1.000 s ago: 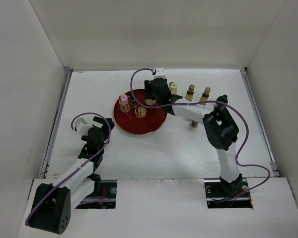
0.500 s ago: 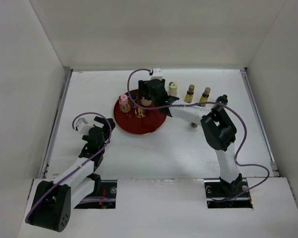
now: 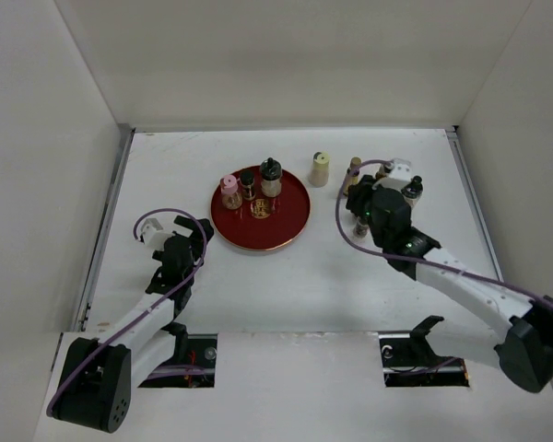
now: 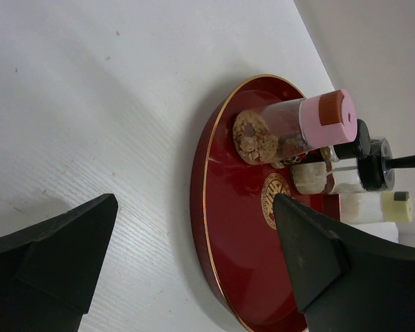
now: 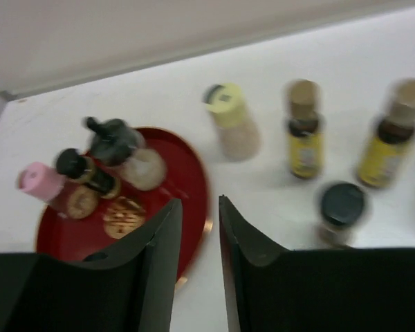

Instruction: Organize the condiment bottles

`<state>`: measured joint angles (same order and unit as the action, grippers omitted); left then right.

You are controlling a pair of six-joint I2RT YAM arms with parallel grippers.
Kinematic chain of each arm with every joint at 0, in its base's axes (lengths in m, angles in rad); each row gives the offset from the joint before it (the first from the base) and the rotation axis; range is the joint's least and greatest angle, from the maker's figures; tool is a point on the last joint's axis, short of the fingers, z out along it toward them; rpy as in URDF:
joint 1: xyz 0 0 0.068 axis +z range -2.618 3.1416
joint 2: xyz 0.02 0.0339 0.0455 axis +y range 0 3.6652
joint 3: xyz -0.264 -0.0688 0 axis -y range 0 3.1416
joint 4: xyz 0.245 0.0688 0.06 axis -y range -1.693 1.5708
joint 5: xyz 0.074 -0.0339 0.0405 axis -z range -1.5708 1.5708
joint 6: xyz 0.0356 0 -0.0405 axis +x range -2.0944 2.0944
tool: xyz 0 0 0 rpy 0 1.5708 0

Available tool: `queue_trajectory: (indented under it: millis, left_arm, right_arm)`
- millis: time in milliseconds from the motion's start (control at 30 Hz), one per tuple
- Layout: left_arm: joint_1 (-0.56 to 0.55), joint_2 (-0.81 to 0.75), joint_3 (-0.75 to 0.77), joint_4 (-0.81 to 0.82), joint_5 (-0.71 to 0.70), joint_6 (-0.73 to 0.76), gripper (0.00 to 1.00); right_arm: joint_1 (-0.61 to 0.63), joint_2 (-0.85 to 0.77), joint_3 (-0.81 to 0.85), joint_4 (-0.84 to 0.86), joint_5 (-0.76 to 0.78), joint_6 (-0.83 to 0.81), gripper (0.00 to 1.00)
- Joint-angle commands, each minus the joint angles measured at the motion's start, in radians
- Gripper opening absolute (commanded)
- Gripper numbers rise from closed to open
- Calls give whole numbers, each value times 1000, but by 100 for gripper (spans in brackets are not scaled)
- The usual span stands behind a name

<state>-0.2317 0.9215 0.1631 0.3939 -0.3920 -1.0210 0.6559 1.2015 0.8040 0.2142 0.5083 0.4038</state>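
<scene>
The red tray (image 3: 281,235) holds a pink-capped bottle (image 3: 229,191) and two dark-capped bottles (image 3: 248,182) (image 3: 271,176). A cream-capped bottle (image 3: 320,168) and a slim amber bottle (image 3: 354,169) stand on the table to its right. The right wrist view shows both amber bottles (image 5: 304,131) (image 5: 391,135) and a dark-capped jar (image 5: 340,207). My right gripper (image 3: 361,203) (image 5: 200,204) hovers by these, empty, with its jaws a narrow gap apart. My left gripper (image 3: 190,230) (image 4: 195,204) is wide open and empty, just left of the tray (image 4: 225,242).
Another dark-topped bottle (image 3: 412,188) stands right of my right wrist. White walls enclose the table on three sides. The right arm stretches from the near right corner across the table's right half.
My right gripper has pulled back from the tray to the right, leaving a dark-capped bottle standing on the tray. The left arm has not moved.
</scene>
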Motion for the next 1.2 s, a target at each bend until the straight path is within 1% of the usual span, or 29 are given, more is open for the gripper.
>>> queue_trajectory:
  millis: [0,67,133,200,333,467,600,733,833,933,967,1067,1167]
  left_arm:
    - [-7,-6,10,53,4,6,100]
    - [-8,-9,12,53,5,4,100]
    - [-8,-15,10,53,-4,6,100]
    - [-7,-15,9,51,-5,6,100]
    - [-10,-21,10,51,-4,12,100]
    - [-11,-1,13,53,1,12,100]
    - [-13,-9,12,53,-5,12,100]
    - [-13,7,15,53,4,9,100]
    - [-13,2,15,54,-4,10,100]
    - [-13,11,15,54,1,7,100]
    - [-13,13,16,54,4,6,100]
    - [-14,8,16,54,-5,9,100]
    - [-16,22,18,59,-2,7,100]
  right_arm:
    - [-86,-118,-109,-165,91,70,43]
    - [-140,-163,-155,-222,95,90,66]
    - [-172,-171,-181,-243,81,95,78]
    - [-174,-151,-186,-245,59,84,84]
    - [-171,-82,-154,-223,9,53,88]
    - [-161,-5,-115,-188,-7,41,87]
    - [-161,76,-86,-154,2,36,81]
    - [-161,131,-66,-138,12,29,72]
    - [-160,151,-63,-118,39,14,62]
    - [-137,145,-58,-127,64,1,49]
    - [-126,135,-60,-130,71,0,47]
    - [-80,83,-54,-177,91,-5,46]
    - [-26,26,-8,-237,113,-14,45]
